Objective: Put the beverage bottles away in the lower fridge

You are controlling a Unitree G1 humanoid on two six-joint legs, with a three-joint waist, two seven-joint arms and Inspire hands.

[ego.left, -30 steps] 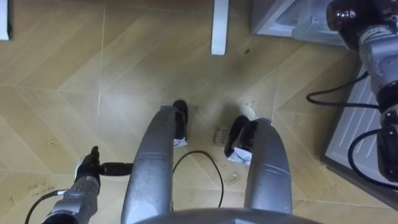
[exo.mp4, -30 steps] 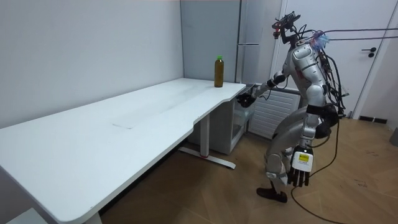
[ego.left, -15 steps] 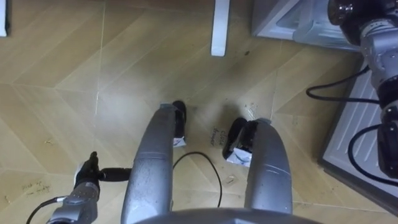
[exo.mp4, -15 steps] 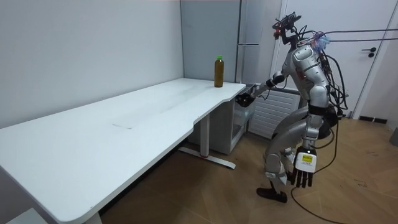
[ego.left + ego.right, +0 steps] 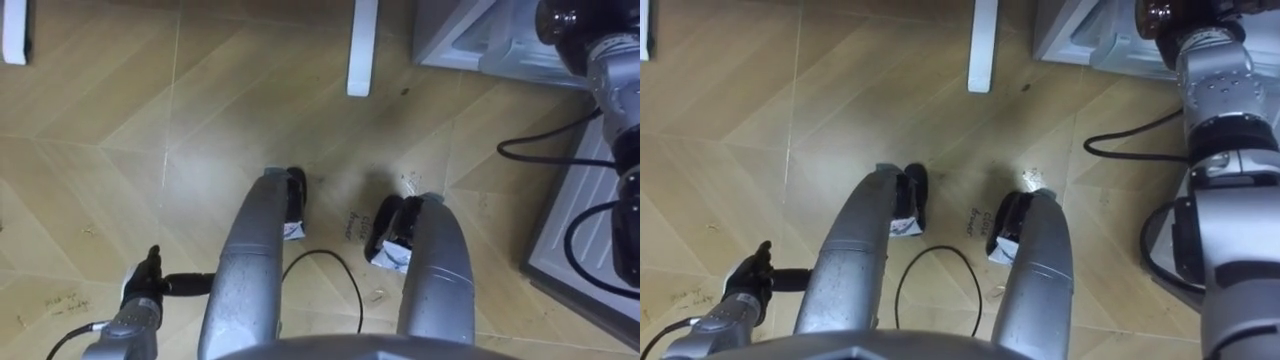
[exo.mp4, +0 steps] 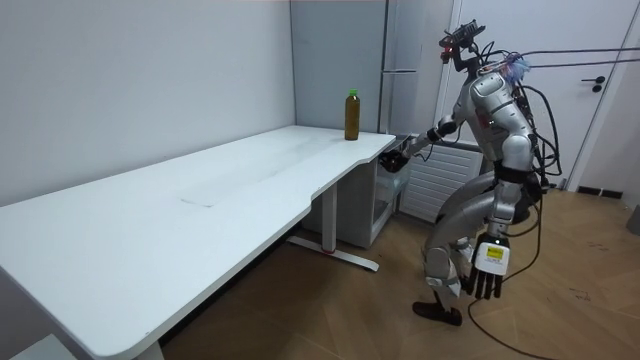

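Observation:
A drink bottle point(image 6: 352, 115) with amber liquid and a green cap stands upright on the far corner of the white table point(image 6: 200, 205). I stand beside that corner, facing the tall grey fridge point(image 6: 400, 60). My right arm reaches forward with my right hand point(image 6: 396, 158) at the lower fridge's opening point(image 6: 385, 200), just below the table's edge. In the left eye view its dark wrist end point(image 5: 568, 22) sits at the top right with the fingers cut off. My left hand point(image 6: 488, 268) hangs by my thigh, fingers straight and holding nothing, and it appears low left point(image 5: 148, 280).
The open lower fridge door point(image 5: 590, 190), ribbed and pale, stands at my right. A white table leg point(image 5: 362, 45) is ahead on the wooden floor. A door point(image 6: 605, 100) is at the room view's right.
The eye view has shifted a little. My hanging left hand swayed slightly; the right arm and the bottle stay where they were.

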